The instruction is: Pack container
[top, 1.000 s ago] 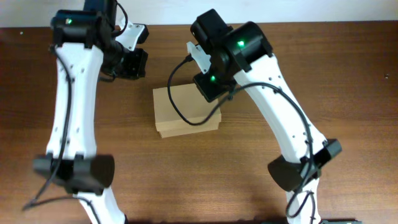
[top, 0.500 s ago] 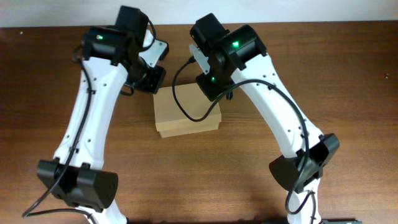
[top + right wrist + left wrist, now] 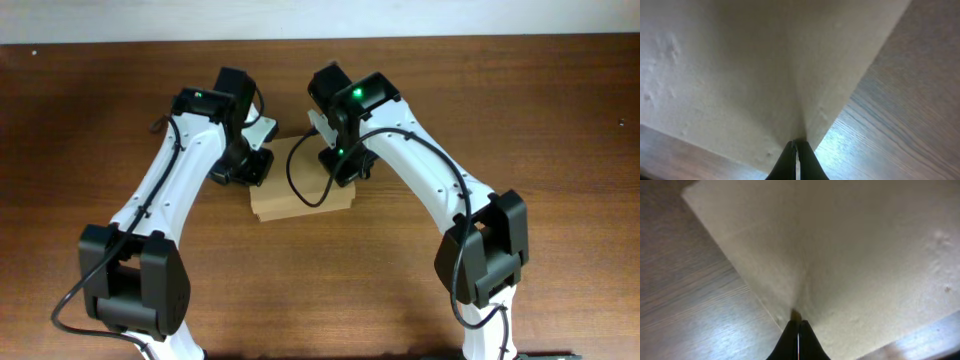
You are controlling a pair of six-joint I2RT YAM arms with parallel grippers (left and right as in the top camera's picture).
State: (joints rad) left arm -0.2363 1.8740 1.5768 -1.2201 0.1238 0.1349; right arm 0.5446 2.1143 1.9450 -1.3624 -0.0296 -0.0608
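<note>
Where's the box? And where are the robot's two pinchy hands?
container point(image 3: 272, 198), overhead view, on its bare tan top face.
left gripper point(image 3: 798, 326), left wrist view, at the tips of its dark fingers.
right gripper point(image 3: 796, 145), right wrist view, at the tips of its dark fingers.

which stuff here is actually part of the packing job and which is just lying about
Part of the job:
- cardboard box
- left gripper, shut, tips against the box
- right gripper, shut, tips against the box

Just lying about:
- nothing loose that these views show; the only other thing is the wooden table
</note>
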